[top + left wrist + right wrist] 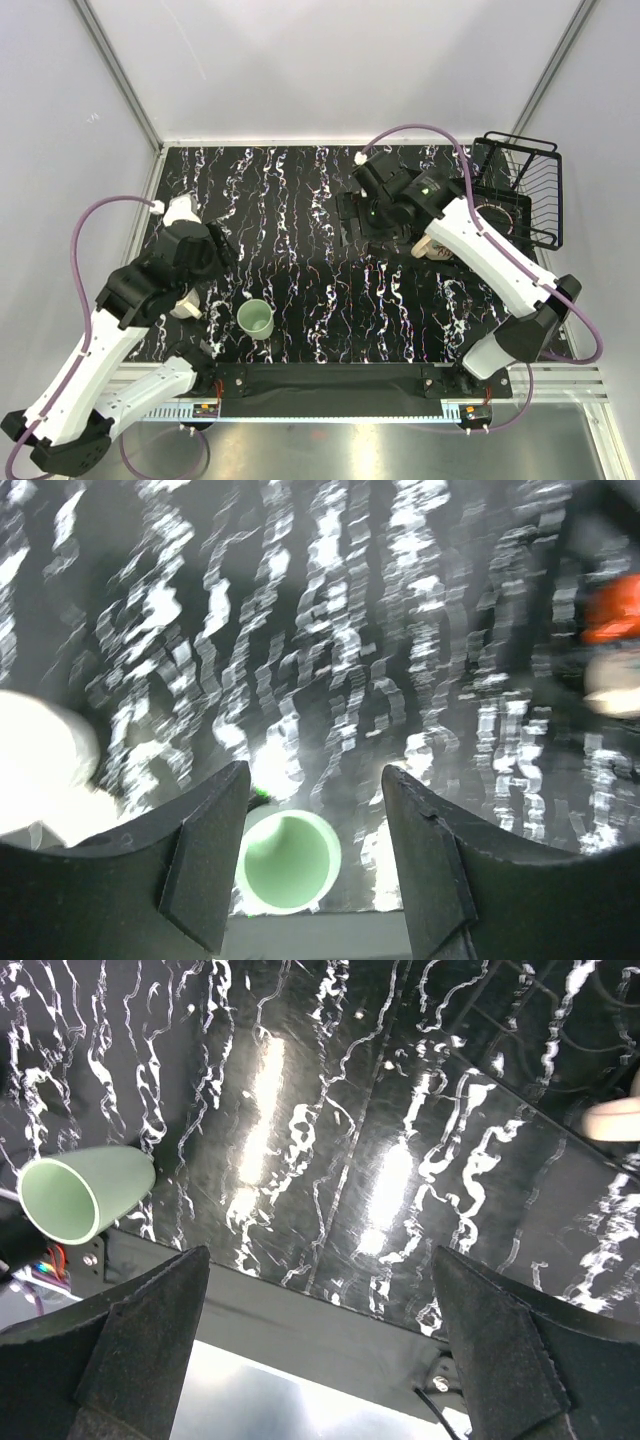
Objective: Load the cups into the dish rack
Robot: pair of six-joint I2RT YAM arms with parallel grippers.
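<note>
Pick-up of the pale mint-green cup (256, 318) was the step in hand, as I judged it. At your far left, the left gripper (315, 772) hung over the table with its fingers (200, 870) partly open and nothing between them. In the overhead view it sat at about 11 o'clock from that cup, near but not touching. The left wrist view was blurred, yet it showed the cup's open mouth low in the gap between the two fingers, so you looked roughly lined up. The cup stood upright on the black marbled table (290, 200), at about 8 o'clock from the table's middle, close to the near edge and well apart from the rack.

Further right, the right gripper (320, 1255) was wide open and empty, held above the table at about 1 o'clock from its middle. Partly under that arm lay the cream-beige mug (433, 246), just beside the dish rack (535, 160) at the rack's 8 o'clock. I could not tell whether it touched the wire. The rack stood at 2 o'clock on the table. A round shape with a reddish rim in its basket was probably the red mug (497, 213). I could not find the black patterned mug.

The next move called for you to bring the left fingers down astride the mint cup's wall, close on it firmly, and lift straight up. The cup sat close to the near edge, so a sideways nudge could have tipped it. The rack lay on the far right side, so you had to plan a long carry or a pass to the right arm.
</note>
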